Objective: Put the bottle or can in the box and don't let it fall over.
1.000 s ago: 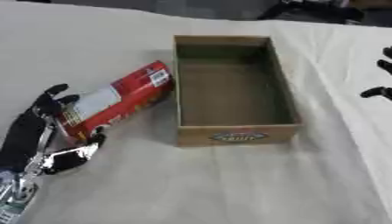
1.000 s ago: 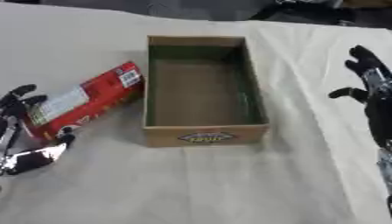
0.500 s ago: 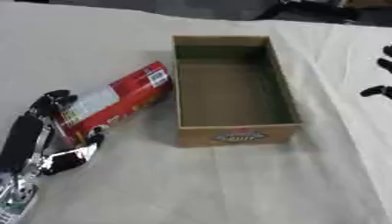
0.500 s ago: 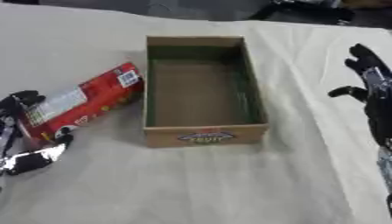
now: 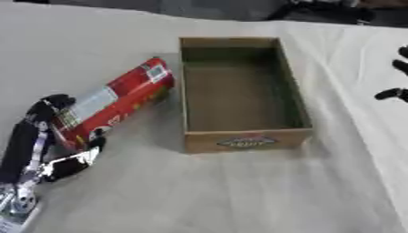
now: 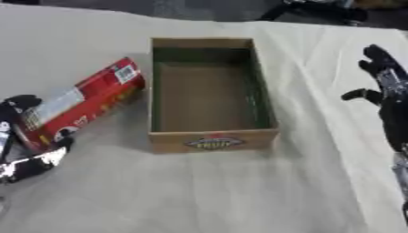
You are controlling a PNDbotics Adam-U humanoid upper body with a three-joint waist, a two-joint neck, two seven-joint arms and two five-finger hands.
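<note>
Gripping red can [image 5: 114,107] at its base: left hand [image 5: 49,132]; can lying beside box [image 5: 239,91] | right hand [image 6: 386,86] released

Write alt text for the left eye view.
The robot's left hand curls round the near end of a red can lying on its side on a cloth-covered table, just left of an empty cardboard box. The right hand shows at the right edge.

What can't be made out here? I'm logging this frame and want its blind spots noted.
- Red can: label text blurred in both views; its near end is hidden by the left hand.
- Box: front logo unreadable.
- Right hand: cut off by the left eye view's edge.
- Left hand: fingers behind the can are hidden.
</note>
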